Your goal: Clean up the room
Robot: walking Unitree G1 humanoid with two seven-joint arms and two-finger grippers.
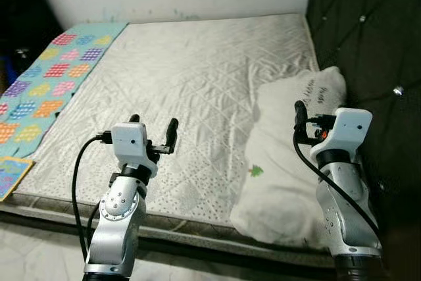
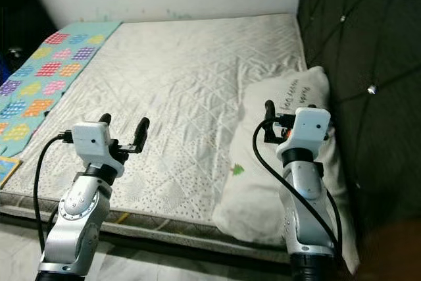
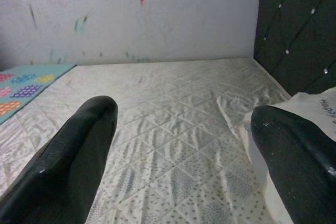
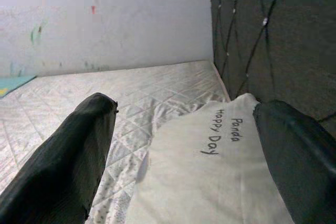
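Soft white printed pillow (image 1: 296,156) lying on quilted mattress (image 1: 197,77) beside dark headboard (image 1: 368,37); likely light, floppy, best pinched at an edge. Left gripper (image 1: 153,129), right gripper (image 4: 189,145) both spread, empty.

Right gripper (image 4: 184,145) fingers spread over white pillow (image 4: 210,177) printed "Happy Day Panda", on mattress (image 4: 131,93) beside headboard (image 4: 273,35)

One pillow (image 1: 289,162); one mattress (image 1: 191,77); one patterned blanket (image 1: 46,80)
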